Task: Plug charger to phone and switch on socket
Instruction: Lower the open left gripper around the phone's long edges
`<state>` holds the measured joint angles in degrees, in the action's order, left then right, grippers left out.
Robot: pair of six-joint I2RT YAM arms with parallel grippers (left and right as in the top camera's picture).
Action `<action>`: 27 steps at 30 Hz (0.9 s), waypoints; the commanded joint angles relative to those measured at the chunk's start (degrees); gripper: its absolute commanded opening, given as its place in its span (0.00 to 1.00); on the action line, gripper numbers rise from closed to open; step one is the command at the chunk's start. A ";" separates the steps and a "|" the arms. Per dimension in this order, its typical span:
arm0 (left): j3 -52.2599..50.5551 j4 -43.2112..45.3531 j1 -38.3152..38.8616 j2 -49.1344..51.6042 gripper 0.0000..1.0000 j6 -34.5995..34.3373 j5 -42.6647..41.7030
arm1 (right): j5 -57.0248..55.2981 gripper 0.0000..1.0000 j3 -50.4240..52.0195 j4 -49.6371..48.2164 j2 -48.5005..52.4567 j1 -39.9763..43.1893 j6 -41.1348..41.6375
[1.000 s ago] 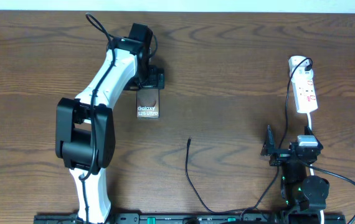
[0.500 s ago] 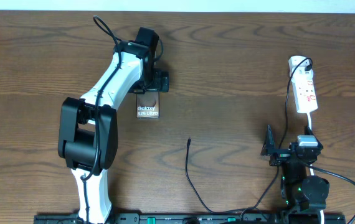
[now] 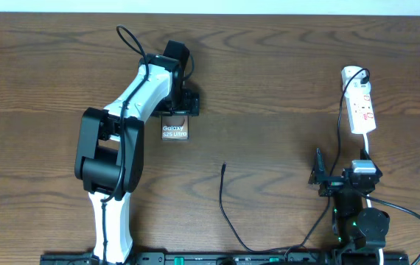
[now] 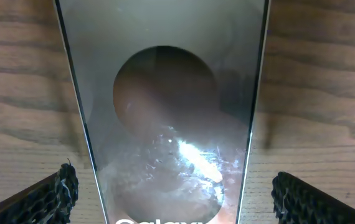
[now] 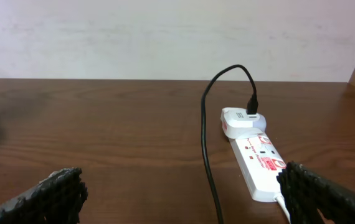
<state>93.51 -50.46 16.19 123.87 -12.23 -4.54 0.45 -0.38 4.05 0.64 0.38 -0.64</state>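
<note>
The phone point(image 3: 175, 132) lies flat on the table with its "Galaxy" text showing; in the left wrist view the phone point(image 4: 165, 112) fills the middle between the fingers. My left gripper point(image 3: 180, 105) is open and straddles the phone's far end without touching it. The charger cable's plug tip point(image 3: 224, 166) lies loose at the table's middle. The cable point(image 5: 207, 155) runs to a white adapter in the socket strip point(image 3: 360, 108), also seen in the right wrist view point(image 5: 258, 162). My right gripper point(image 3: 326, 175) is open and empty near the front right, just short of the strip.
The strip's white cord point(image 3: 367, 144) runs down toward the right arm's base. The black cable loops along the table's front edge point(image 3: 232, 228). A pale wall stands behind the table in the right wrist view.
My left arm has lowered slightly over the phone's far end. The phone, cable, strip and right arm have not moved.
</note>
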 commanded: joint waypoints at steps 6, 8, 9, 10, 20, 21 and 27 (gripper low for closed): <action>-1.40 0.37 -0.31 0.66 0.98 -0.52 0.70 | 0.31 0.99 0.09 0.24 -0.33 -0.48 0.39; -2.27 0.87 -0.31 0.66 0.98 -0.52 0.72 | 0.31 0.99 0.09 0.24 -0.33 -0.48 0.37; -2.73 1.05 -0.31 0.66 0.98 -0.52 0.70 | 0.31 0.99 0.09 0.24 -0.33 -0.48 0.37; -3.10 1.18 -0.31 0.66 0.98 -0.52 0.72 | 0.31 0.99 0.09 0.24 -0.33 -0.48 0.37; -4.00 2.05 -0.31 0.66 0.98 -0.52 0.70 | 0.31 0.99 0.09 0.24 -0.33 -0.48 0.37; -4.00 2.16 -0.31 0.66 0.98 -0.50 0.70 | 0.31 0.99 0.09 0.24 -0.33 -0.48 0.37; -4.00 3.54 -0.31 0.66 0.98 -0.50 0.70 | 0.31 0.99 0.09 0.26 -0.33 -0.48 0.37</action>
<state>89.95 -47.64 16.19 123.87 -12.25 -4.32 0.45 -0.38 4.05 0.64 0.38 -0.64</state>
